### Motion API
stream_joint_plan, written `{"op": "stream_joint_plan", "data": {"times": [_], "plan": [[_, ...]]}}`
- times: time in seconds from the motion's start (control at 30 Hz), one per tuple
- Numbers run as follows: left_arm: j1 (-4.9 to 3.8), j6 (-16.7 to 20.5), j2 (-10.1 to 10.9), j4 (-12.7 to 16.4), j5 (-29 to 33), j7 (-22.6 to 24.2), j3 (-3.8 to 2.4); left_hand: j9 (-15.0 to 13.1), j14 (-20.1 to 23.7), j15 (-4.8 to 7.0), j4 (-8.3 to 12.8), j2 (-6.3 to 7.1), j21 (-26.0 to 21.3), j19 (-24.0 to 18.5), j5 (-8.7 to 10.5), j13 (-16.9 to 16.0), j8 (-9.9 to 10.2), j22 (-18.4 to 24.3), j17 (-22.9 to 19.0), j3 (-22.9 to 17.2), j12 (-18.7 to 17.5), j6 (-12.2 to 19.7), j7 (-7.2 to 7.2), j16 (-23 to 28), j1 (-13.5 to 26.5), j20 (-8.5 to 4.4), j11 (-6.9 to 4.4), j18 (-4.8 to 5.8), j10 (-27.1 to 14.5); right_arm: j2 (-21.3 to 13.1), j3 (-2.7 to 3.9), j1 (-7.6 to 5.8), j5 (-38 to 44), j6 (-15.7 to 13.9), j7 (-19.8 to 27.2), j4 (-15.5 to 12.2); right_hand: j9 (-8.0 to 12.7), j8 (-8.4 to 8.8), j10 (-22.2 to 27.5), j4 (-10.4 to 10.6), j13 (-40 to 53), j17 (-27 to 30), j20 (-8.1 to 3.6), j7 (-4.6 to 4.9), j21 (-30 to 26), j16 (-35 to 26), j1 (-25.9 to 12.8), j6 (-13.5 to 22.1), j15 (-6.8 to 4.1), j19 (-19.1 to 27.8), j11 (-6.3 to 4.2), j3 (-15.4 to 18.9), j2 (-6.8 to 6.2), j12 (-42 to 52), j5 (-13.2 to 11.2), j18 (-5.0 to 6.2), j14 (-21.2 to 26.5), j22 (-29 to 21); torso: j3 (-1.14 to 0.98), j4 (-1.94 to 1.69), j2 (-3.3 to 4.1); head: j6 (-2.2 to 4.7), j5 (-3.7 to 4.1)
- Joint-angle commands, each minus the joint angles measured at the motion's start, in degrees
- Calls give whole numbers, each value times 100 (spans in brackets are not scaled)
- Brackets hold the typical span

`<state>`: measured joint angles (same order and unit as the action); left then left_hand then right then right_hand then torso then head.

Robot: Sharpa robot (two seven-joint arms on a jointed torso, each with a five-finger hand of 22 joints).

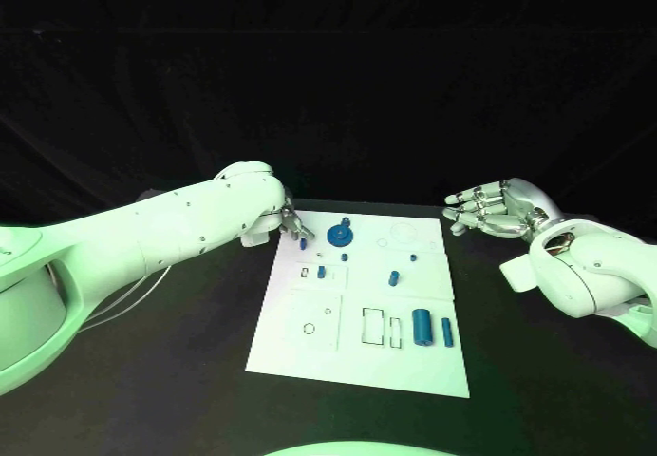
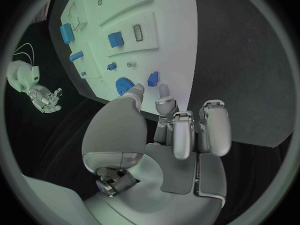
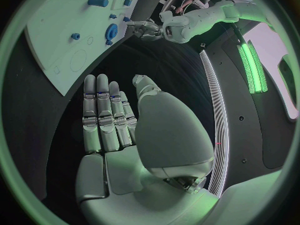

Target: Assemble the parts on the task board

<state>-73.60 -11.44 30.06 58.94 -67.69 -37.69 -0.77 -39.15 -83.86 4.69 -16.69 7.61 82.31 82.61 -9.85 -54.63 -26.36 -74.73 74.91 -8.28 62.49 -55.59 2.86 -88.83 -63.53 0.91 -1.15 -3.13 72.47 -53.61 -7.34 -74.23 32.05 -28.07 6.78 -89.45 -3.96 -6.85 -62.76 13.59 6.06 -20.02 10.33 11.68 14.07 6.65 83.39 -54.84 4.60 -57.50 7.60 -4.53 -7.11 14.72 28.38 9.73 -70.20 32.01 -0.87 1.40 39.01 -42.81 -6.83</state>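
- The task board (image 1: 359,361) is a flat, matte white rectangular plate lying on the black table (image 1: 164,380), with shallow raised panels and thin outlined recesses: rectangles, small circles and a large faint ring near its far right corner
- The left hand (image 1: 291,225) sits at the board's far left corner; in the left wrist view its silver fingers (image 2: 211,130) are curled closed, the thumb and a neighbouring fingertip reach toward a small blue part (image 2: 152,78) at the board's edge; whether they touch or pinch it I cannot tell
- Just beside that piece a blue gear (image 1: 340,235) with a toothed round rim lies on the board, close to the left hand's fingertips
- Further toward the robot, two blue cylinders (image 1: 423,328) lie side by side near the board's right edge, smooth and rounded, the thicker one to the left of the slimmer one
- A short blue peg (image 1: 393,278) lies around the board's middle, and a smaller blue block (image 1: 322,272) sits beside a rectangular slot on the left panel
- The right hand (image 1: 496,209) hangs beyond the board's far right corner, off the plate, palm inward, its metallic segmented fingers loosely curved and apart, holding nothing; the right wrist view shows them extended side by side
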Motion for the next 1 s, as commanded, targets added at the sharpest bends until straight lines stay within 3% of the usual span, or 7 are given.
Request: {"op": "stream_joint_plan", "data": {"times": [0.03,0.5,0.77,1.0], "plan": [[11,-135,-25,-2,53,53,2,7,-568,-39,-12,-7,-29,14,-9,4,26,5,1374,36,1,6,29,12,53,37,25,-14,-9,8,1,6,28,87,67,-2,-10,-39,39,12,-9,6,40,5,-39,-39,-46,28,8,13,14,-15,12,39,36,59,39,-5,-3,2,1,5,-7],[30,-156,-41,-5,73,55,11,30,-567,-41,-5,-65,-27,15,-17,4,36,-2,1373,71,9,-5,27,13,0,41,25,-13,-17,17,1,8,28,78,74,7,-11,-45,42,4,-13,11,43,5,-48,-47,-49,28,8,8,14,-25,19,46,42,61,38,-19,-3,-4,-1,2,-15],[33,-107,-36,22,98,56,12,76,-570,-39,4,-268,-26,15,-15,4,54,-10,1381,49,30,-29,24,6,-149,44,22,-12,-23,20,1,9,28,68,78,11,-11,-46,44,0,-15,13,44,4,-52,-51,-46,29,9,8,13,-28,20,47,45,62,42,-24,-3,2,1,-6,-22],[33,-118,-30,46,296,68,12,123,-563,-17,128,-460,-37,3,-33,40,75,2,1361,-210,11,-11,-5,24,-782,34,-6,-17,-63,20,1,9,28,67,80,12,-11,-46,44,-1,-15,14,45,4,-53,-52,-45,29,9,9,13,-29,20,47,46,62,43,-25,-2,2,2,-8,-17]]}}
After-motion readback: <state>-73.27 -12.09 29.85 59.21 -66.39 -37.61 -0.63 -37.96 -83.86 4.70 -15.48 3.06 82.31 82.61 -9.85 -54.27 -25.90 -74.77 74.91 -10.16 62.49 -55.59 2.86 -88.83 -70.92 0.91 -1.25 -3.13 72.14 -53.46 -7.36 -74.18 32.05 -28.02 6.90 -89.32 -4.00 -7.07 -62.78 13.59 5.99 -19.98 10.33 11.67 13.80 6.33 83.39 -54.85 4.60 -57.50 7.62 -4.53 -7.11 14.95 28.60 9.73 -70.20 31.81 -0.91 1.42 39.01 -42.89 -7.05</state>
